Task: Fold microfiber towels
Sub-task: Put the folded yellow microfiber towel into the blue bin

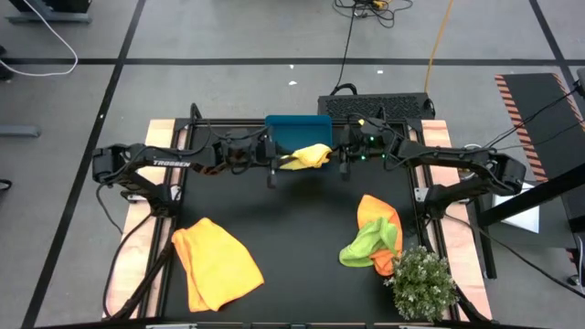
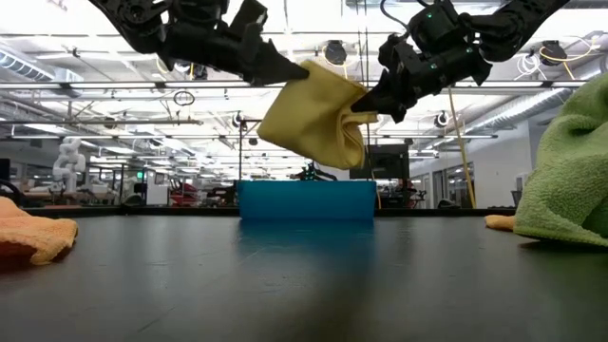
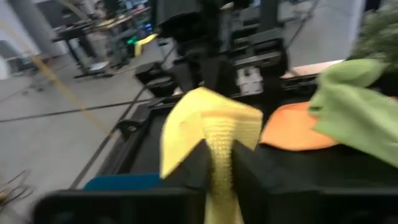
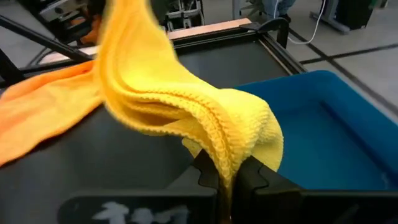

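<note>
Up in the air at 12 o'clock on the black surface (image 1: 292, 247), a yellow towel (image 1: 309, 156), bunched and folded over, hanging between two claws. Left claw (image 1: 277, 164) pinching the towel's 9 o'clock end, fingers pressed on the cloth. Right claw (image 1: 345, 161) pinching the 3 o'clock end, fingers squeezed tight on a thick fold. In the low view, the same towel (image 2: 313, 123) well up off the surface, drooping in soft folds above the teal tray (image 2: 306, 200). In the left wrist view, a narrow strip of yellow cloth (image 3: 214, 134) caught between the two dark fingers. In the right wrist view, layered yellow edges (image 4: 205, 118) clamped between that arm's fingers, with the blue-green tray (image 4: 323, 130) just beside.

Teal tray (image 1: 297, 131) at 12 o'clock, just behind the hanging towel.

At 7 o'clock, an orange towel (image 1: 216, 263) lying folded and flat. At 4 o'clock, a second orange towel (image 1: 375, 212) with a lime green towel (image 1: 368, 243) heaped on top of it, touching. At 5 o'clock, a small bushy plant (image 1: 423, 283) right beside that heap.

Both arms reaching in from the sides, meeting near the middle at the far edge.
</note>
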You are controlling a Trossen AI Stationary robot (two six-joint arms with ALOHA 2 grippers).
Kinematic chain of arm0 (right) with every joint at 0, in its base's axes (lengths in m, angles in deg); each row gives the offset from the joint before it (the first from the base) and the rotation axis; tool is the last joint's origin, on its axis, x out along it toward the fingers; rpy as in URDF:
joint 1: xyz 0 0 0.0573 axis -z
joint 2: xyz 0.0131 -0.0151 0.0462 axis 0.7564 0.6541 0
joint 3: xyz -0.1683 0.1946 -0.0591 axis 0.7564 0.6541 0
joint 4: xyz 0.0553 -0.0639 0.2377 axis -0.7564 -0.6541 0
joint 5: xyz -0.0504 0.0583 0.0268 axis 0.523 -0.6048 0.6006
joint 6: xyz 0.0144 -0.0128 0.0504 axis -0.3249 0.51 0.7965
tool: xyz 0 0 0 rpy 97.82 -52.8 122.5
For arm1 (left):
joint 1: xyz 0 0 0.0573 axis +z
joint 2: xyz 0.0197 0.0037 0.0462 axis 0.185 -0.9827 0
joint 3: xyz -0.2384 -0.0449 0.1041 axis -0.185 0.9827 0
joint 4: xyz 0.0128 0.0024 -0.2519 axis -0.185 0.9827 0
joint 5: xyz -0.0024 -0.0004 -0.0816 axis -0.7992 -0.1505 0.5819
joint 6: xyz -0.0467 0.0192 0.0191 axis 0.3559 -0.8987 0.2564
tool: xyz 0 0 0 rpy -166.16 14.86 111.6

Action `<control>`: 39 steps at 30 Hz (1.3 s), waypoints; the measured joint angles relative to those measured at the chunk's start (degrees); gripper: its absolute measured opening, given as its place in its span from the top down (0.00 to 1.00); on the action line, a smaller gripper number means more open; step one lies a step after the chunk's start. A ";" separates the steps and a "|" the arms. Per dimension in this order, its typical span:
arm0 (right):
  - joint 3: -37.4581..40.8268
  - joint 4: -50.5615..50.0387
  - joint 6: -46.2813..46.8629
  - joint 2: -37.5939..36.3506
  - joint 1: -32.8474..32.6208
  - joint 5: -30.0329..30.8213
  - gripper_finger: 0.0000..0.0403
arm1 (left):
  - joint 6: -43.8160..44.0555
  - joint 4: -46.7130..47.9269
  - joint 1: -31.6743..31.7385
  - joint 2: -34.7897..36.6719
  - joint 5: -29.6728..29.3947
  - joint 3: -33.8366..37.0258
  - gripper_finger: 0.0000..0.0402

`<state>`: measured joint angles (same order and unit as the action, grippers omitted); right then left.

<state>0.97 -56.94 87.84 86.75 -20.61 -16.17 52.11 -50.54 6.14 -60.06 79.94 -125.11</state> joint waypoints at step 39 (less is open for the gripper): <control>-16.40 -19.96 -6.54 13.94 7.01 -3.04 1.00 | 21.21 -2.64 10.95 -2.80 -5.43 6.73 1.00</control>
<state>-15.43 -76.89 81.30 100.69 -13.60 -19.21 73.32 -53.18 17.09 -62.86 74.51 -118.37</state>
